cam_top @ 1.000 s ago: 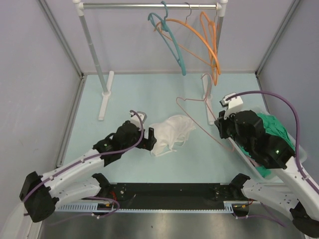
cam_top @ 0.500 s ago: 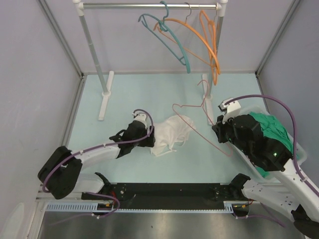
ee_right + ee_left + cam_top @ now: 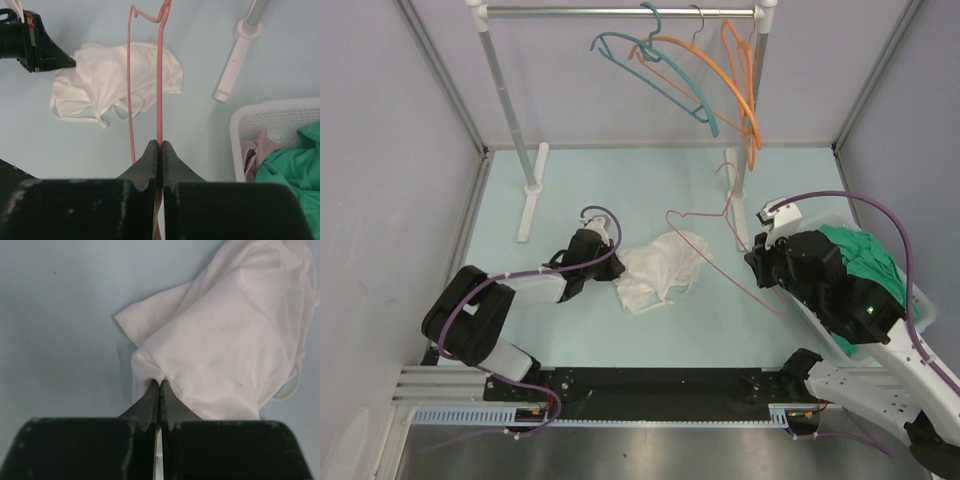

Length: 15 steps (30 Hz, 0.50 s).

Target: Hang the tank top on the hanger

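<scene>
Left gripper (image 3: 159,386) pinches tank top (image 3: 235,340) left edge. Right gripper (image 3: 160,147) clamps hanger (image 3: 160,75) bar. Hanger lies right of top, hook far; steer yours leftward.

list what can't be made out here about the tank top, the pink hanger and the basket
- the tank top: crumpled in every view, so neck and arm openings cannot be told apart
- the pink hanger: right wrist view, its lower part hidden behind the fingers of the right gripper
- the basket: cut by the right wrist view's edge; from above the right arm covers part of it
</scene>
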Each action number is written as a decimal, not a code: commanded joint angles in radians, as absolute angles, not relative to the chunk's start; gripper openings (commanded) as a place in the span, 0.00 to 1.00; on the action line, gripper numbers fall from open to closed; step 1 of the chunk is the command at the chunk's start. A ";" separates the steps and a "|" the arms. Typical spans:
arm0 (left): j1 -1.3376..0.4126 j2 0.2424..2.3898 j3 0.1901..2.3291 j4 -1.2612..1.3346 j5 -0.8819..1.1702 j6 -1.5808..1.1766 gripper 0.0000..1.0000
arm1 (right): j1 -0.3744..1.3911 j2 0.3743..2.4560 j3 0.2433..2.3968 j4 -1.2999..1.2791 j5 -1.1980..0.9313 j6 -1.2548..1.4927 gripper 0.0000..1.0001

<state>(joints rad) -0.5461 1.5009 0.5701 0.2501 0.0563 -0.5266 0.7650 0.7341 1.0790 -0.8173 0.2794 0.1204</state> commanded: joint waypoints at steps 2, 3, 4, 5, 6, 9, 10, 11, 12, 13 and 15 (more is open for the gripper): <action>-0.454 1.511 0.641 0.354 0.159 -0.563 0.00 | 0.772 0.722 1.074 -0.784 0.291 0.121 0.00; -0.439 1.517 0.659 0.342 0.166 -0.555 0.00 | 0.772 0.724 1.074 -0.781 0.288 0.121 0.00; -0.414 1.523 0.681 0.333 0.170 -0.549 0.00 | 0.772 0.729 1.074 -0.781 0.288 0.121 0.00; -0.404 1.529 0.725 0.322 0.169 -0.543 0.00 | 0.772 0.729 1.072 -0.778 0.284 0.121 0.00; -0.396 1.543 0.745 0.302 0.163 -0.523 0.00 | 0.772 0.732 1.071 -0.775 0.278 0.124 0.00; -0.368 1.581 0.825 0.247 0.118 -0.473 0.00 | 0.772 0.732 1.060 -0.762 0.259 0.130 0.00; -0.359 1.588 0.840 0.232 0.107 -0.460 0.00 | 0.772 0.730 1.055 -0.761 0.256 0.133 0.00; -0.357 1.591 0.859 0.221 0.097 -0.451 0.00 | 0.772 0.729 1.046 -0.758 0.255 0.135 0.00; -0.356 1.591 0.864 0.204 0.081 -0.431 0.01 | 0.770 0.727 1.042 -0.750 0.250 0.137 0.00; -0.356 1.582 0.865 0.195 0.075 -0.422 0.20 | 0.772 0.726 1.037 -0.749 0.247 0.137 0.00; -0.357 1.551 0.853 0.160 0.063 -0.413 0.55 | 0.772 0.723 1.023 -0.744 0.245 0.137 0.00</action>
